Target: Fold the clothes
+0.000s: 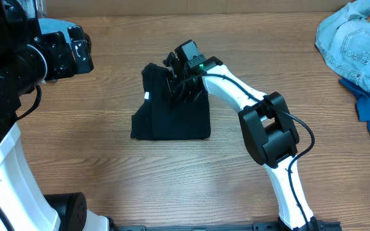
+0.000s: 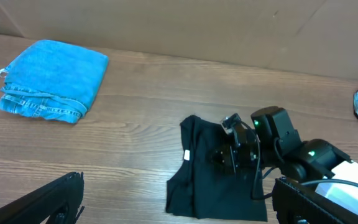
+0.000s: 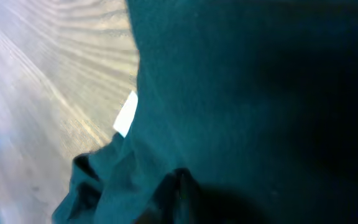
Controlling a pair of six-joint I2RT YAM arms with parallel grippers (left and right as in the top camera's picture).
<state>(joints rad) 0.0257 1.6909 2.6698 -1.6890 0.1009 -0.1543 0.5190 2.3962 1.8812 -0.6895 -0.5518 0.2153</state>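
Mid-fold: black shirt [image 1: 172, 119] lies part-folded at centre of surface [image 1: 108, 160]. R tool [image 1: 174, 76] is down on its middle, cloth bunched close; can't tell if clamped. L tool [image 1: 85, 50] wide apart, empty, off aside. Next likely needs R tool moved nearer over the shirt, which stays in place.
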